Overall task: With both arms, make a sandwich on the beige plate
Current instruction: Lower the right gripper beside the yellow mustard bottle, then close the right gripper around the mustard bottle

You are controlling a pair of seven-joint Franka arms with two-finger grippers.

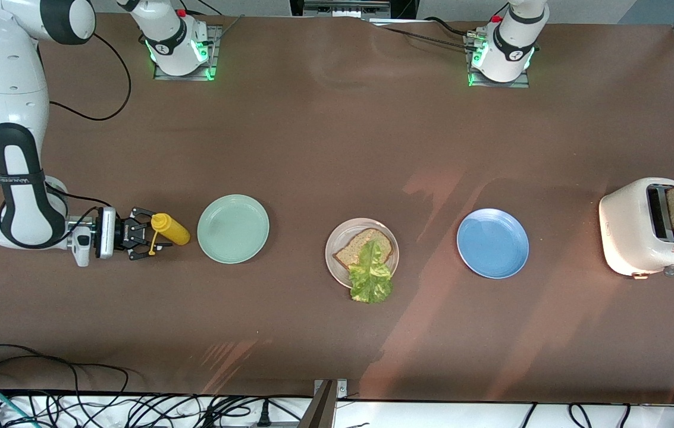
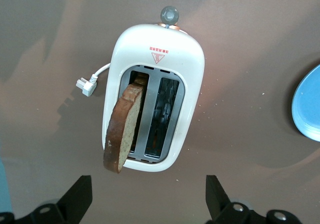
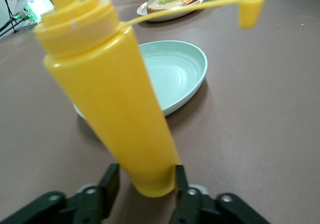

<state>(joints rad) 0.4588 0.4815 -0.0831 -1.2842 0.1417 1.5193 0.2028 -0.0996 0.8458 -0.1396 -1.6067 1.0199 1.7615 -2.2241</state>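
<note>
Toast (image 2: 121,129) leaning out of one slot of the white toaster (image 2: 155,96) shows best in the left wrist view, along with the toaster's loose plug (image 2: 85,85) on the table (image 2: 240,39); the front view shows that same slice's broad face, at the left arm's end of the table. The left end effector (image 2: 149,196) hangs directly over the toaster with its fingers spread wide, touching nothing.

The right wrist view gives what the front view cannot: the right end effector (image 3: 145,184) has its two fingers pressed against the base of a yellow squeeze bottle (image 3: 107,94), whose tethered cap (image 3: 251,6) dangles open on its strap. In the front view that bottle (image 1: 171,229) is tilted in the grip, low at the right arm's end of the table, just beside the mint-green plate (image 1: 233,229).

Past the green plate from the right end effector sits the beige plate (image 1: 333,246), carrying one slice of brown bread (image 1: 351,249) with a lettuce leaf (image 1: 371,274) on top, spilling over the rim. The blue plate (image 1: 492,243) lies between it and the toaster.
</note>
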